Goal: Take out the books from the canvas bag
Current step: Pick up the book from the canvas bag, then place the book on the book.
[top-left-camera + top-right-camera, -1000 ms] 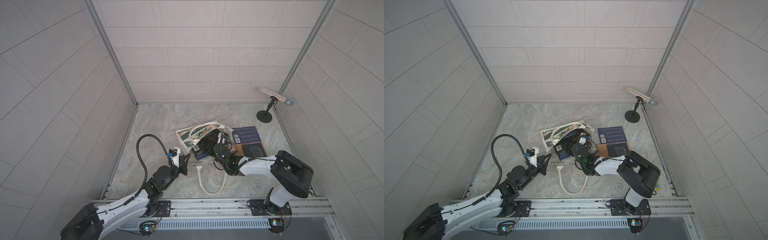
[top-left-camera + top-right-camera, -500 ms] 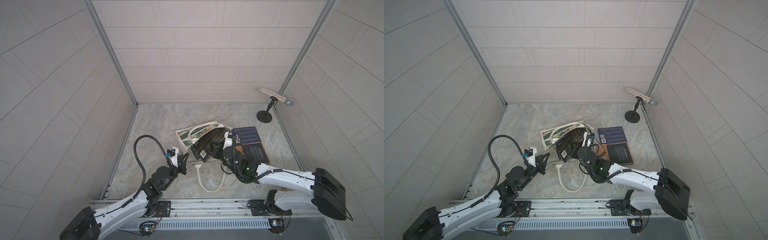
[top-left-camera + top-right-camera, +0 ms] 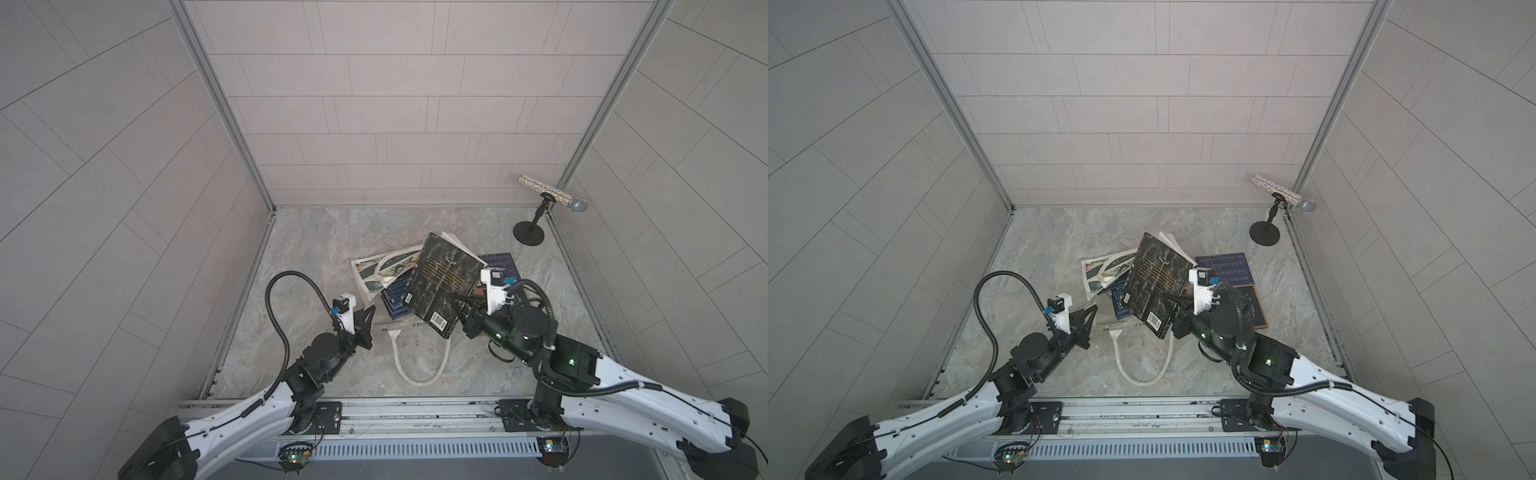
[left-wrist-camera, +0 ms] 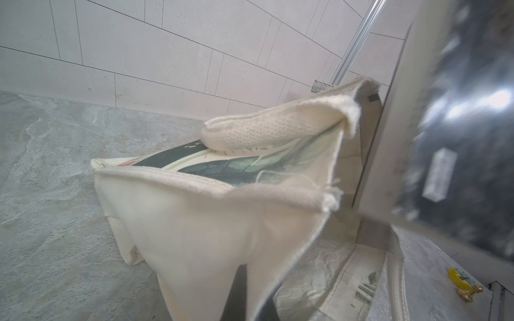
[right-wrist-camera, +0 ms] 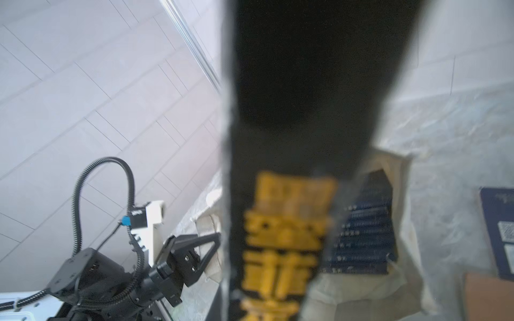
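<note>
Cream leaf-printed canvas bag was partly hidden by the black-brown rectangular book clamped above it in the right gripper. A navy book was glimpsed inside its mouth; its rim was pinched by the closed left gripper.

Pale tiled walls; grey marble-look floor.

You're looking past a blurred dark book that fills the middle of your view.
Gold lettering runs along its cover. Behind it, the canvas bag lies open on the marble floor with a navy book inside. A second navy book and a brown cover lie near the bag. The left gripper reaches the bag's far edge, fingers together.
</note>
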